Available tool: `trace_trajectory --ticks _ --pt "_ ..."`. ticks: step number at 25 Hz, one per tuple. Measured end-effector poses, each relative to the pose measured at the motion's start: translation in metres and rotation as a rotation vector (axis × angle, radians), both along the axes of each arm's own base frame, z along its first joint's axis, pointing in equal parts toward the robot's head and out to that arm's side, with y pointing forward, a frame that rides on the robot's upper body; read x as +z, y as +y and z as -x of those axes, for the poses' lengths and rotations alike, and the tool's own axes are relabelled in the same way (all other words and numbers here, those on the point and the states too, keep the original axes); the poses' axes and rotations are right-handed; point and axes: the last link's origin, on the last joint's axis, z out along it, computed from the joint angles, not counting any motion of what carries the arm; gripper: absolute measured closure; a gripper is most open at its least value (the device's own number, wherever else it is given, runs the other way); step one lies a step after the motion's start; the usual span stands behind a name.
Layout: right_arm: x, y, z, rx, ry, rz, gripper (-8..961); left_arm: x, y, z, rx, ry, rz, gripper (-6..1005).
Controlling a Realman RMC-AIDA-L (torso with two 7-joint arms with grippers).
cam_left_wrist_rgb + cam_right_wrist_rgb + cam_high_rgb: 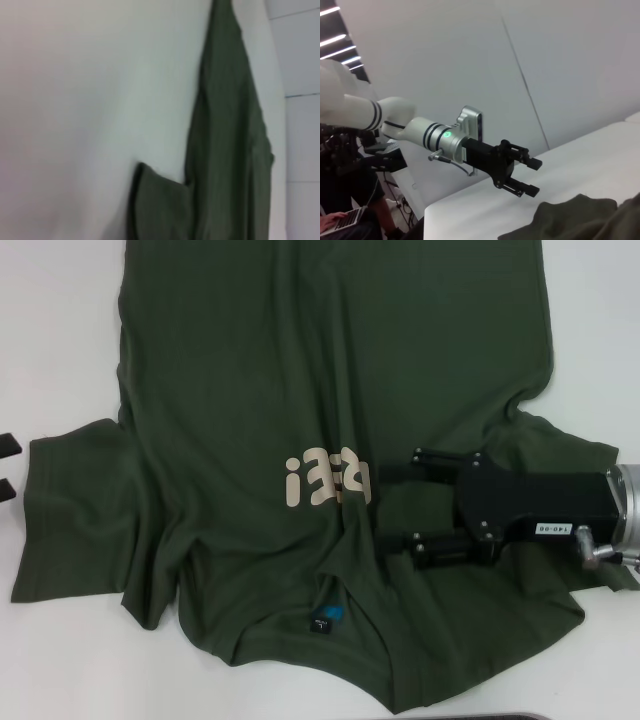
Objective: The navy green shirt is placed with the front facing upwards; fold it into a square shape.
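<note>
Olive-green cotton is covering most of the white table [60,320], where the navy green shirt [300,370] is lying front up, while the right gripper [395,502] is hovering with spread fingers beside the cream letters [327,483], apparently preparing a fold, and the left gripper [534,176], also released, is moving at the edge.

Head view straight down and close on the navy green shirt [300,440], left wrist view grazing its edge, right wrist view level across the table toward the left gripper [532,176]
</note>
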Motion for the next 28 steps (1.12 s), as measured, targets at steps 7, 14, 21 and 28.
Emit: trace_trajectory --ticks 7,14,21,28 --pt "0.002 0.002 0.0 -0.011 -0.007 0.001 38 -0.003 0.001 0.007 0.06 0.023 0.015 321" --pt "0.002 0.003 0.0 -0.011 -0.008 0.0 38 -0.008 0.003 0.011 0.082 0.054 0.032 325" --pt "0.002 0.003 0.0 -0.011 -0.008 0.0 38 -0.017 0.003 0.014 0.094 0.075 0.049 328" --pt "0.002 0.002 0.0 -0.012 -0.008 0.0 38 -0.024 0.006 0.011 0.079 0.086 0.072 331"
